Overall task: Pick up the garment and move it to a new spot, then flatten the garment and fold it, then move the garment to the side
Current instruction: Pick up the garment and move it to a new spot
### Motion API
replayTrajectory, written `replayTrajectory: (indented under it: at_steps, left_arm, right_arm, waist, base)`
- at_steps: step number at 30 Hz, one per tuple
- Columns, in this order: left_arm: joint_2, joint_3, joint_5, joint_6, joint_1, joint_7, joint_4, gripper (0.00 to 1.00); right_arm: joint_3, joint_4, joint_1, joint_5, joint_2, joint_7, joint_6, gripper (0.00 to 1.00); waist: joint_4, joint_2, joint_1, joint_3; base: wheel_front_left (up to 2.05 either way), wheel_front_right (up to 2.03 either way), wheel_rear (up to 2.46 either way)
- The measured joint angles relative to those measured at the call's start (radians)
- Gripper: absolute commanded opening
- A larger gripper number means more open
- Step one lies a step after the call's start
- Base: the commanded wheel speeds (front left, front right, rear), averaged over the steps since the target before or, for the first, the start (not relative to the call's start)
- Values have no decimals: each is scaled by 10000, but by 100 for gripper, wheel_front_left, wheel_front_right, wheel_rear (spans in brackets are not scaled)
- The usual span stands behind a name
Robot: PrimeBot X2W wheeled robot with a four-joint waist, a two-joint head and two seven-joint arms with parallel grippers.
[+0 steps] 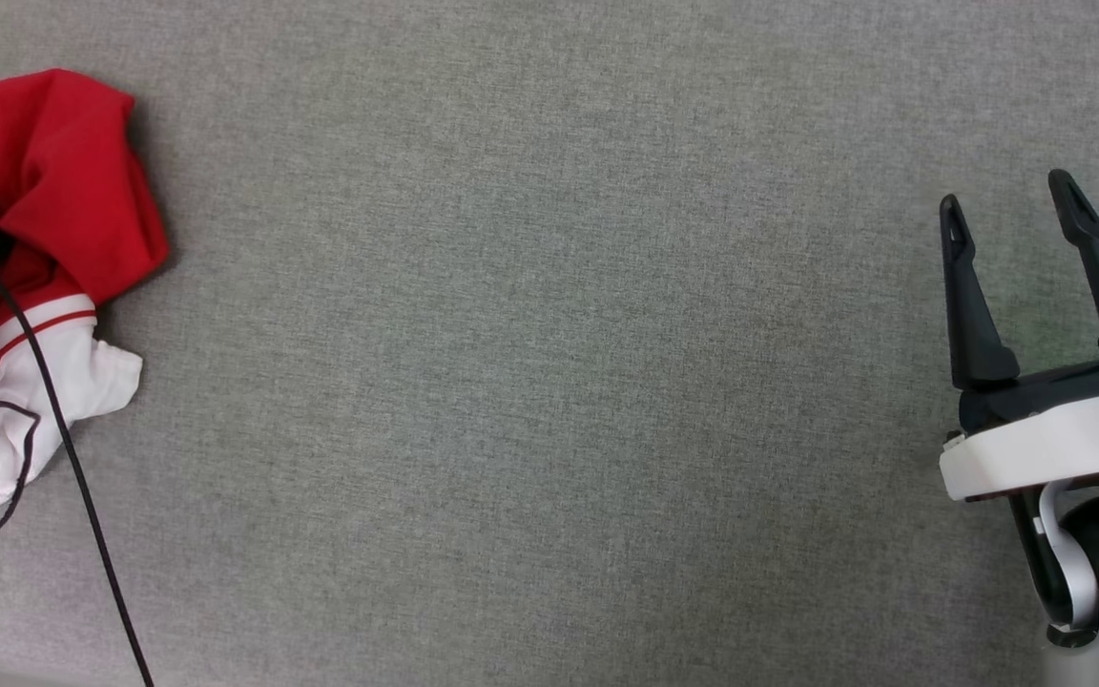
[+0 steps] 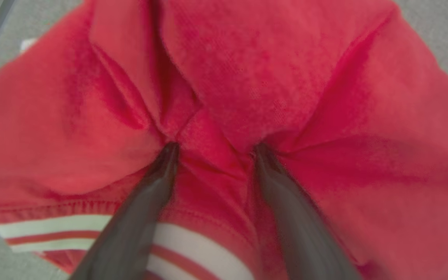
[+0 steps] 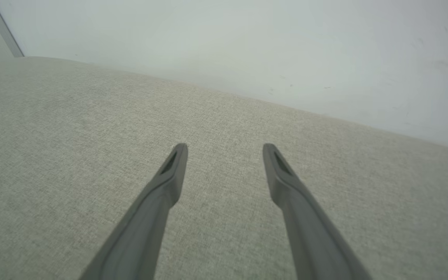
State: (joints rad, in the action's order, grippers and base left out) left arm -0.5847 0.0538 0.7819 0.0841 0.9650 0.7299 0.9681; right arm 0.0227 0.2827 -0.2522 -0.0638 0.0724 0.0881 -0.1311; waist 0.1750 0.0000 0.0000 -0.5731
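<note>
The garment (image 1: 44,181), red with a white striped-trim sleeve, lies crumpled at the far left of the grey surface. In the left wrist view my left gripper (image 2: 214,149) stands open with both fingertips pressed down into the red cloth of the garment (image 2: 247,77), a ridge of fabric bunched between them; a white and red striped band shows near the bottom. My right gripper (image 1: 1009,202) hovers open at the right edge of the head view with nothing between its fingers, and my right gripper (image 3: 224,149) hangs over bare grey fabric.
A grey woven cloth surface (image 1: 549,382) spreads across the whole work area. A thin black cable (image 1: 72,458) runs over the white sleeve at the left. A pale wall (image 3: 247,46) rises beyond the surface's far edge.
</note>
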Motion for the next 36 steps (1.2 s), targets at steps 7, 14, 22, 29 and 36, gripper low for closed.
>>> replayTrajectory:
  at_steps: [7,14,22,29,36]
  left_arm:
    - [117,88,-127,130,-107,-1024,176,0]
    - [180,451,-633,364,-132,-3461,228,0]
    - [128,1016,-1287,449,348,-6435,128,0]
    - [543,1336,-1845,343,325,-8928,-226,0]
    - [1141,1386,-2209,-174,-593,-9841,-1427,0]
  right_arm:
    - [58,48,-84,10,-25,-98,0,100]
    - [104,-144,-28,58,-67,-265,0,100]
    - [94,-635,233,303,-142,-531,0,100]
    - [341,-1005,890,675,-186,-725,0,100]
    - [477,-1262,1562,1266,-199,-815,0,100]
  waist:
    - [-41,0,-1,50]
    - [-4,0,0,575]
    - [90,-1,0,1638]
    - [115,0,-1,2874]
    - [-46,0,-2,4081]
  base:
    - [0,0,0]
    - [0,0,0]
    - [0,0,0]
    - [0,0,0]
    - [0,0,0]
